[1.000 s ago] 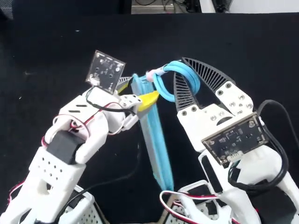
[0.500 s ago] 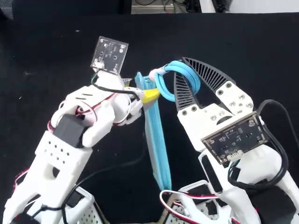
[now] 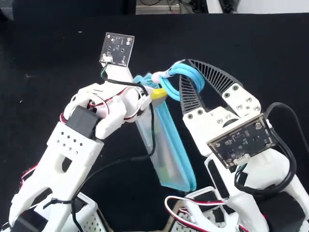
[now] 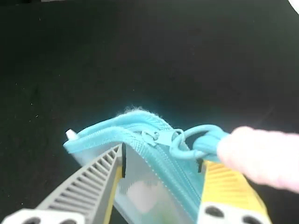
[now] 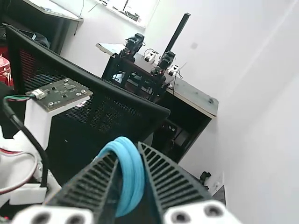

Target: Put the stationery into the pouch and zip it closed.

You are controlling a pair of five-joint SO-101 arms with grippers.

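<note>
A clear pouch (image 3: 166, 145) with blue trim hangs above the black table between the two arms. Pale stationery shows faintly through its side. My left gripper (image 3: 153, 93) is part open around the pouch's top end, its yellow finger against the blue edge. In the left wrist view the grey and yellow fingers of the left gripper (image 4: 161, 163) stand apart on either side of the pouch (image 4: 140, 186) just below the zipper slider (image 4: 152, 136). A blue loop (image 3: 169, 89) with a pink knot (image 3: 157, 77) leads off the slider. My right gripper (image 3: 184, 72) is shut on that loop (image 5: 126, 172).
Black cloth (image 3: 241, 43) covers the table. White arm bases (image 3: 82, 217) and cables (image 3: 120, 169) crowd the front edge. The left arm's camera board (image 3: 117, 48) stands above the pouch. Open cloth lies to the back and far left.
The left arm has pushed forward and twisted. The pouch has turned from edge-on to showing its clear side, and its lower end has swung right. The right arm has stayed put.
</note>
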